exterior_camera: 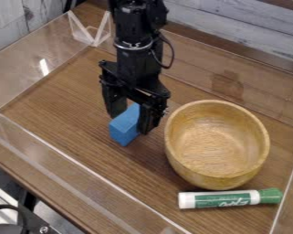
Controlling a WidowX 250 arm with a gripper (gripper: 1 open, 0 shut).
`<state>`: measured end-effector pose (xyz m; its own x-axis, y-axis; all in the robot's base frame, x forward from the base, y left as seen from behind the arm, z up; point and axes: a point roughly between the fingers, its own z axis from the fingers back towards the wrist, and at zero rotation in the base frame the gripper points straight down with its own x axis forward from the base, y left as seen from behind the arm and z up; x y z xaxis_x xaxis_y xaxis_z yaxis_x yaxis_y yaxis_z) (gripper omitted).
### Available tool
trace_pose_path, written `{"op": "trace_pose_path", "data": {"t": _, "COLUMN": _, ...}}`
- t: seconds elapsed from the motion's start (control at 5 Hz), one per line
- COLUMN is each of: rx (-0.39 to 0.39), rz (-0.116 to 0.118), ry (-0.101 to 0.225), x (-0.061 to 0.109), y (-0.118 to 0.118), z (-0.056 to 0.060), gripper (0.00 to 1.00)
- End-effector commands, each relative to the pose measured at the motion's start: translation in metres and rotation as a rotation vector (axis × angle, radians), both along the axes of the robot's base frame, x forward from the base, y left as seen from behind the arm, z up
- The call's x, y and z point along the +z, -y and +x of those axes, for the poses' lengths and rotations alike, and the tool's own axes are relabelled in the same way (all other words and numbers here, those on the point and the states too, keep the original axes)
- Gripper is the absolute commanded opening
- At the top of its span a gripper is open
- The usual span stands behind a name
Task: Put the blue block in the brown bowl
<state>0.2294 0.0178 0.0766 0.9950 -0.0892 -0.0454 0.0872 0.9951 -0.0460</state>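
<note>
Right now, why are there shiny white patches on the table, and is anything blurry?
In the camera view, light bounces off the clear plastic walls and the glossy table, making pale glare patches. The gripper and blue block look a little soft; the brown bowl and marker are fairly clear. Shadows are faint.

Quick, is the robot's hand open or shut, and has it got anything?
Hand: open, fingers on either side of the blue block, not gripping it yet; the block sits on the table.
</note>
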Motion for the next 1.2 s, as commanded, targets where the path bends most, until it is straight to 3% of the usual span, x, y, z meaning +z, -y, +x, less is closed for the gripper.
{"op": "trace_pose_path", "data": {"t": 0.0, "rx": -0.006, "rz": -0.002, "ry": 0.063, "x": 0.009, "y": -0.004, "z": 0.004, "gripper": 1.00}}
{"op": "trace_pose_path", "data": {"t": 1.0, "rx": -0.032, "rz": -0.032, "ry": 0.096, "x": -0.007, "y": -0.009, "z": 0.004, "gripper": 1.00}}
